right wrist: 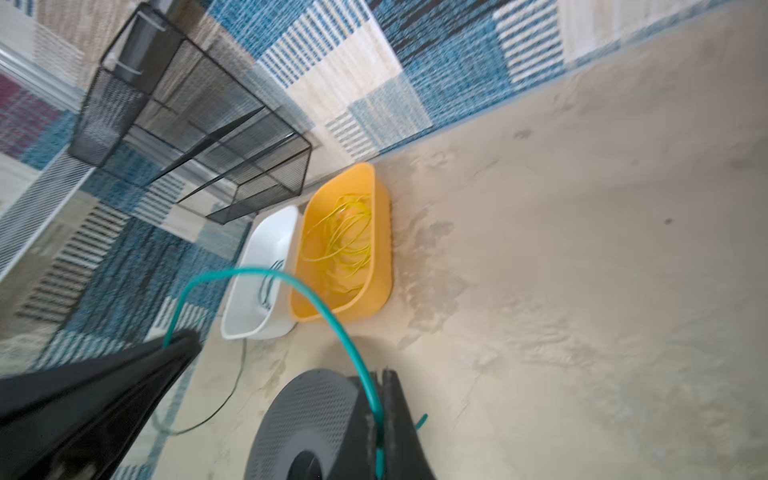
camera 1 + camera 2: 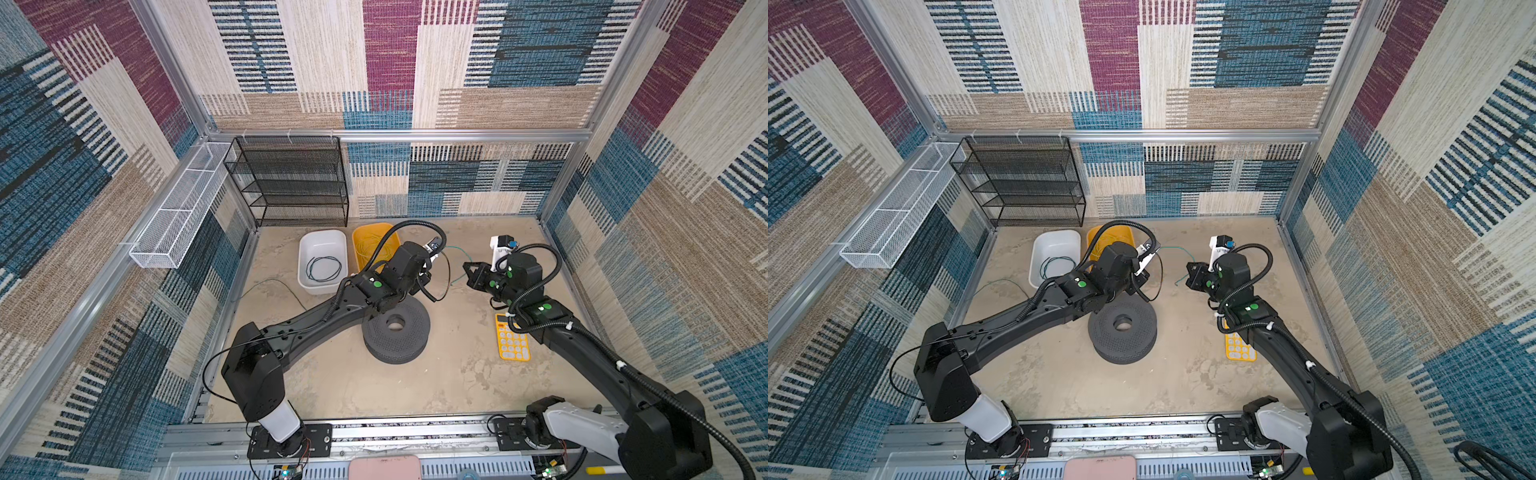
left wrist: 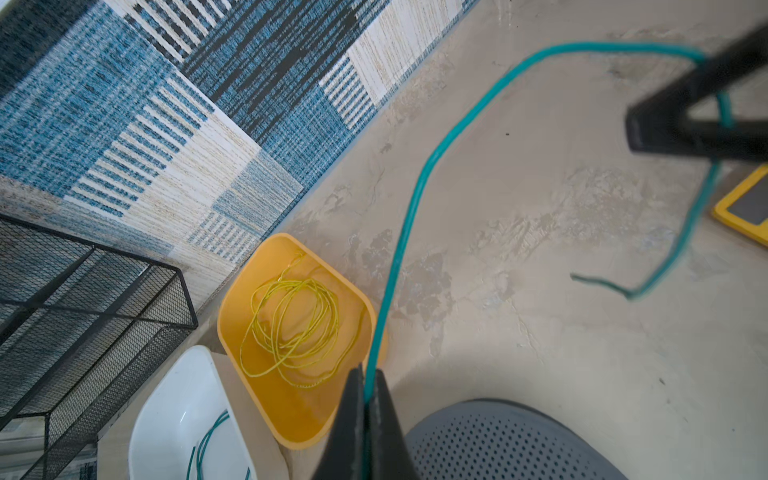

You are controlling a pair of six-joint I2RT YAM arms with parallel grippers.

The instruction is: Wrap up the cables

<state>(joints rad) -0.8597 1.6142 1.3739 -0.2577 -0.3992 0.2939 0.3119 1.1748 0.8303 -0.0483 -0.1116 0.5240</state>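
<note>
Sandy brown floor (image 2: 457, 374) sits inside walls of patchy carpet. Above it, the left pincer (image 3: 366, 374) is pressed tight on the teal cable (image 3: 409, 216), and the right pincer (image 1: 377, 399) is pinching the same cable a bit further along. Between them the cable makes a bendy bridge that runs left to right, left pincer at the left end, right pincer at the right end. Past the right pincer a short loose tail (image 3: 688, 232) hangs down toward the floor, so I think the right arm is the nearer one to that end. The cable is thin like string, blue-green and floppy. A grey round reel (image 2: 395, 332) full of tiny holes lies on the floor, nearer than both pincers. Far and to the left, a yellow cable (image 3: 330, 311) is curled in a yellow tub (image 3: 299, 415), and a dark cable (image 2: 309, 269) is curled in a white tub (image 2: 322, 245) beside it.
</note>
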